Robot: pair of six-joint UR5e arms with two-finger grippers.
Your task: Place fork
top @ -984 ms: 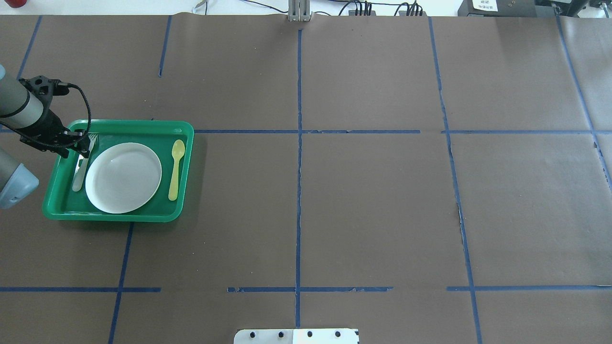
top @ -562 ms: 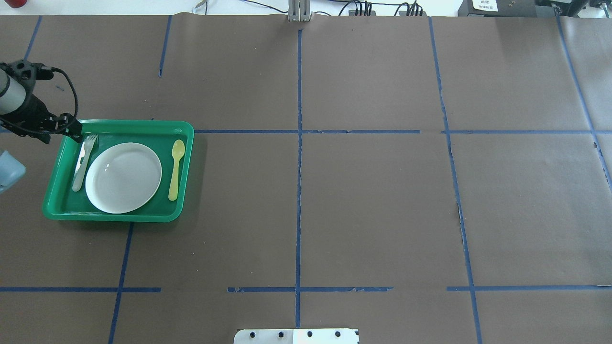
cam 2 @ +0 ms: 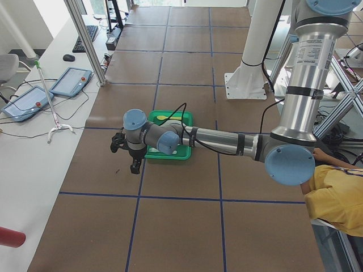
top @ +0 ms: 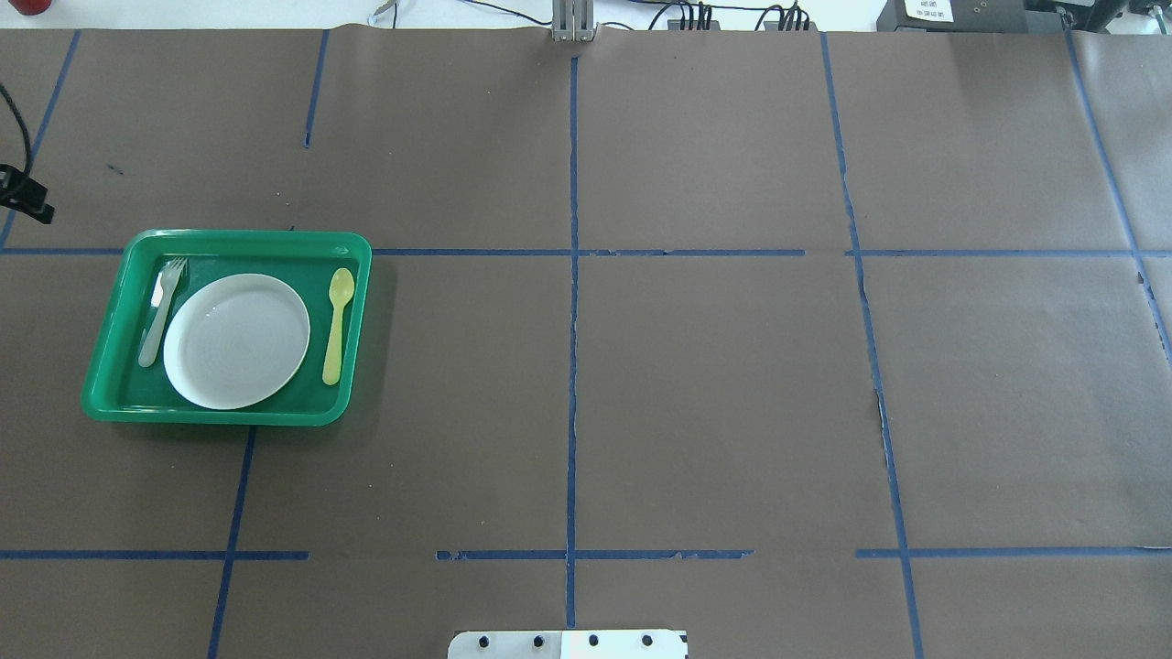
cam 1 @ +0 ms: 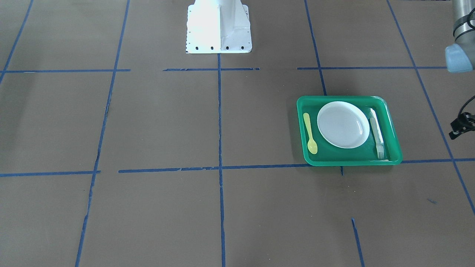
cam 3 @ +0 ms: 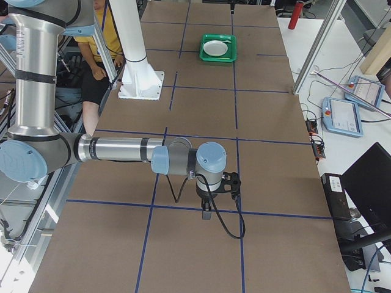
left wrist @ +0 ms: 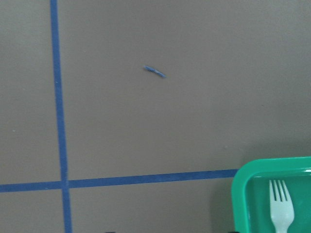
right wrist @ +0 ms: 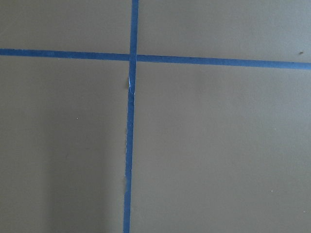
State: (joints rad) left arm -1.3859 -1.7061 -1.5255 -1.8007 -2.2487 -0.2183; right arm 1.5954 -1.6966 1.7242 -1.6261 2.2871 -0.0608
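The left gripper (cam 2: pixel 135 168) hung just off the green tray (top: pixel 229 237), clear of the fork (top: pixel 161 312); its jaws were wide open. The jaw gap of the right gripper (cam 3: pixel 206 215), well away, couldn't be made out. The slim, glossy plastic fork lay flat between the tray's rim and the round white plate (top: pixel 236 340).

Overhead and front cameras face each other, looking down, sharing the tray (top: pixel 247 236)

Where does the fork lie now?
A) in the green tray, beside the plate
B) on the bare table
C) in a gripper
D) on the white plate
A: the fork lies in the green tray, alongside the white plate, opposite the yellow spoon.
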